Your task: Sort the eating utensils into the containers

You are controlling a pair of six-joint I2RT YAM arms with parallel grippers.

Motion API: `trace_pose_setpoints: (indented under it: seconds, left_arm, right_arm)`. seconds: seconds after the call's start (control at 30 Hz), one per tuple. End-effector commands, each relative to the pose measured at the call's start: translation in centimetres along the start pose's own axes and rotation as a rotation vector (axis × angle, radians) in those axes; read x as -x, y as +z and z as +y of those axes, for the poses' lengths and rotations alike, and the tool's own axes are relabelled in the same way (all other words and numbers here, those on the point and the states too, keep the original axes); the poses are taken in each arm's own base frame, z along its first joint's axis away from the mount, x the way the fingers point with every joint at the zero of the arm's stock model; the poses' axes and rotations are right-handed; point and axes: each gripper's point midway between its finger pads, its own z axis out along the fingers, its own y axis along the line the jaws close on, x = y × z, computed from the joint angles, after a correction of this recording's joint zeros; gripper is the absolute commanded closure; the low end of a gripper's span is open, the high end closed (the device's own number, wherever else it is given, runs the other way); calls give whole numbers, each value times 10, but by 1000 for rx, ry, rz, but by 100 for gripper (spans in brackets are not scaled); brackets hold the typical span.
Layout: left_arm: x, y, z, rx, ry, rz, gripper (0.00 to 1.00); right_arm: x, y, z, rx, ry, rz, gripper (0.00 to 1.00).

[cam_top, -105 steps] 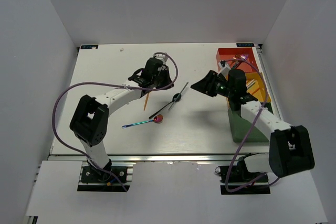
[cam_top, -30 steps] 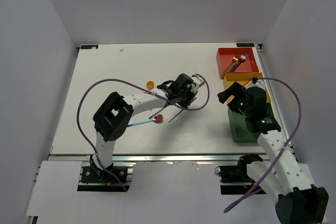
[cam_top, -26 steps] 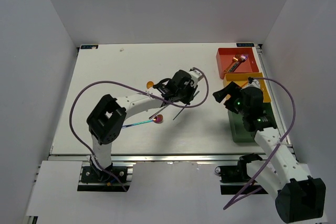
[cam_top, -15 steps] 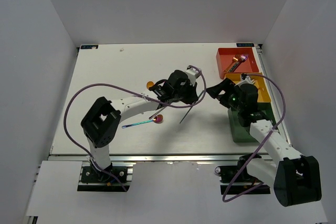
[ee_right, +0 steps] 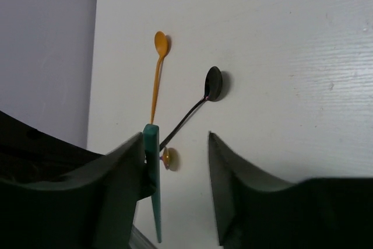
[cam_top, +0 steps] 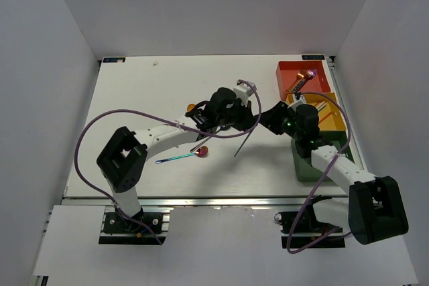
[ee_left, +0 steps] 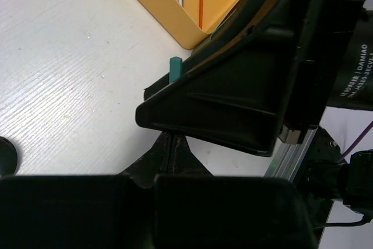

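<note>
My left gripper (cam_top: 248, 122) is shut on a slim teal chopstick (cam_top: 242, 143) and holds it tilted above the table's middle. My right gripper (cam_top: 265, 118) has met it there, jaws apart around the stick's upper end. In the right wrist view the chopstick (ee_right: 153, 185) lies against one finger (ee_right: 125, 167) while the other finger stands clear. In the left wrist view only the stick's tip (ee_left: 175, 68) shows, behind the right gripper's finger. An orange spoon (ee_right: 157, 68), a black spoon (ee_right: 205, 93) and an iridescent spoon (cam_top: 181, 158) lie on the table.
Three trays line the right edge: red-orange (cam_top: 285, 67) with utensils inside, yellow (cam_top: 337, 124) holding sticks, dark green (cam_top: 323, 169). The yellow tray's corner (ee_left: 192, 27) shows in the left wrist view. Purple cables loop over both arms.
My left arm carried the chopstick rightward. My right gripper swung left from above the trays to meet it, and its jaws narrowed around the stick's upper end.
</note>
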Motion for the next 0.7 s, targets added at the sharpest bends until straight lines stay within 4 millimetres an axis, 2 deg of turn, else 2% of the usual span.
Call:
trace_pose_setpoints:
  seconds: [0.0,0.03,0.07,0.17,0.2,0.23,0.27,0.3,0.33,0.37,0.4,0.43,0.47,0.5,0.53,0.57,0.6,0.63,0.67]
  left_arm:
    - [19,-9,-16,-48,6,-60,100]
    - [21,-10,-16,-48,4,-66,100]
    - [22,-10,-17,-49,4,-74,100]
    - [28,-11,-16,-38,2,-87,100]
    - [29,-12,-14,-22,1,-88,100]
    - [33,-13,-15,-13,2,-94,92]
    - [32,-15,-10,14,2,-81,80]
    - [32,-21,-7,48,0,-72,41]
    - [38,-26,4,118,-2,-89,24]
    - [29,-34,16,193,-10,-48,9]
    - [39,-49,36,334,-13,-86,2]
    - [44,-61,44,400,-18,-92,2]
    - [33,-76,54,478,-27,-49,2]
    - [31,-88,60,525,-31,-48,2]
    - [42,-111,61,572,-30,-95,2]
    - [27,-124,69,613,-31,-61,2]
    - [23,-136,72,639,-29,-62,2]
    - [29,-155,70,658,-28,-98,2]
    - [13,-166,77,694,-17,-52,2]
  right_arm:
    - [17,5,34,112,-30,-28,56]
    - [16,6,34,115,-21,-24,62]
    - [14,6,35,122,-19,-22,73]
    - [15,7,32,105,5,-28,100]
    - [18,6,30,89,7,-44,100]
    - [20,6,27,72,6,-52,100]
    - [26,6,21,39,-8,-70,100]
    - [37,5,14,-29,-6,-100,100]
    - [45,4,8,-72,-15,-119,100]
    - [60,1,-4,-136,-38,-156,100]
    - [79,-3,-19,-243,-38,-203,100]
    - [99,-10,-36,-322,-32,-255,100]
    - [112,-15,-48,-373,-23,-286,100]
    - [122,-17,-63,-419,-14,-297,100]
    - [136,-22,-70,-445,5,-321,100]
    - [152,-30,-91,-493,39,-354,100]
    - [165,-38,-103,-521,55,-383,100]
    - [184,-47,-112,-544,68,-424,100]
    - [189,-47,-125,-574,78,-419,100]
